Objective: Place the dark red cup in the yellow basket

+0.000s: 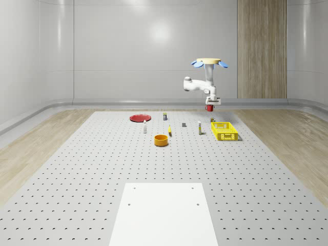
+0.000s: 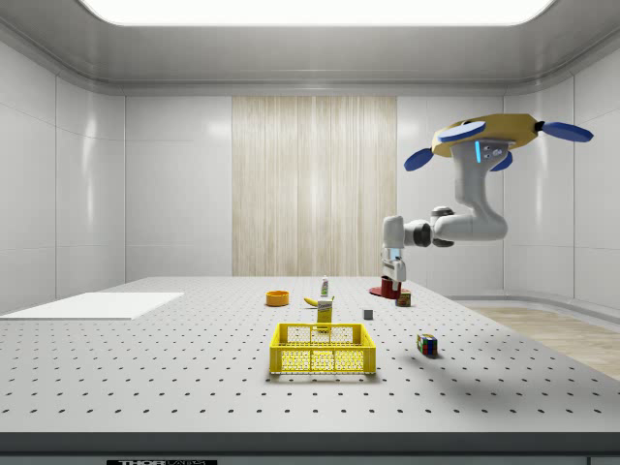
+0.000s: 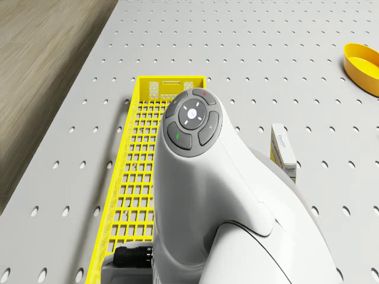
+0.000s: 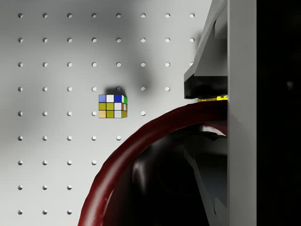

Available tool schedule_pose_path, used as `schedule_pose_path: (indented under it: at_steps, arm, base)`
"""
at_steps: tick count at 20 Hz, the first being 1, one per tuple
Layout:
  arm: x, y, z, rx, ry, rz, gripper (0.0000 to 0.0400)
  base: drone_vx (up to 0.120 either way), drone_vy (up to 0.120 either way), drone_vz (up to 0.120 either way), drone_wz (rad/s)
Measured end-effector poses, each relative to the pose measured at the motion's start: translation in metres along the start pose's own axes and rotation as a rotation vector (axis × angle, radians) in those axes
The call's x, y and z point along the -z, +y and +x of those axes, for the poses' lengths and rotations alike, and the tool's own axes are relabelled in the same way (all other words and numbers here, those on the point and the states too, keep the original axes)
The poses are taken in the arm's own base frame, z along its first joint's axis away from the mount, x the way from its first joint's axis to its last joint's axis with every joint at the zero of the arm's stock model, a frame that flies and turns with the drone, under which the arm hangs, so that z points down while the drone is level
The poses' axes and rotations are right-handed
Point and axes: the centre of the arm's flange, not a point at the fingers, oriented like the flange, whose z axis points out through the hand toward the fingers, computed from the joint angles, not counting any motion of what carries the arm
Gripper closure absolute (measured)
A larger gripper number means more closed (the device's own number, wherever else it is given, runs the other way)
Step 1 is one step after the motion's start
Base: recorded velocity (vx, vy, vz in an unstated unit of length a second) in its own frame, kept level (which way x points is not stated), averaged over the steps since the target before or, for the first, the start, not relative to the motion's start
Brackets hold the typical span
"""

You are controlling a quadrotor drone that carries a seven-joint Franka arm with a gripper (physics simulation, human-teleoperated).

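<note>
The dark red cup hangs in the air with my gripper shut on its rim. In the wrist view the cup's rim curves under a dark finger. The yellow basket stands on the perforated table, nearer the camera and lower than the cup. In the side view the cup is to the right of the basket and higher. The drone hovers beyond the basket's far end, its arm reaching down short of the basket.
A Rubik's cube lies on the table below and beside the cup. A carton stands next to the basket. An orange bowl, a red plate and several small items lie toward the whole-scene view's left. A white sheet lies at the front.
</note>
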Motion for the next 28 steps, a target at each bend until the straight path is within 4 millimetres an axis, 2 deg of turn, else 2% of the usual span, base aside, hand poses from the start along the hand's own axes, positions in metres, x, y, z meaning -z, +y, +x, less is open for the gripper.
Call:
schedule_pose_path:
  at_steps: [8, 12, 17, 22, 25, 28]
  arm:
    - [0.0000, 0.0000, 0.0000, 0.000, 0.000, 0.000, 0.0300]
    - [0.0000, 0.0000, 0.0000, 0.000, 0.000, 0.000, 0.0300]
    - [0.0000, 0.0000, 0.0000, 0.000, 0.000, 0.000, 0.0300]
    - [0.0000, 0.0000, 0.0000, 0.000, 0.000, 0.000, 0.0300]
    - [0.0000, 0.0000, 0.0000, 0.000, 0.000, 0.000, 0.0300]
    - [0.0000, 0.0000, 0.0000, 0.000, 0.000, 0.000, 0.0300]
  base:
    - [0.120, 0.120, 0.000, 0.000]
    - [0.120, 0.000, -0.010, 0.000]
    - [0.120, 0.000, -0.120, 0.000]
    - [0.120, 0.104, 0.000, 0.000]
    - [0.120, 0.000, 0.000, 0.000]
    - [0.120, 0.000, -0.107, 0.000]
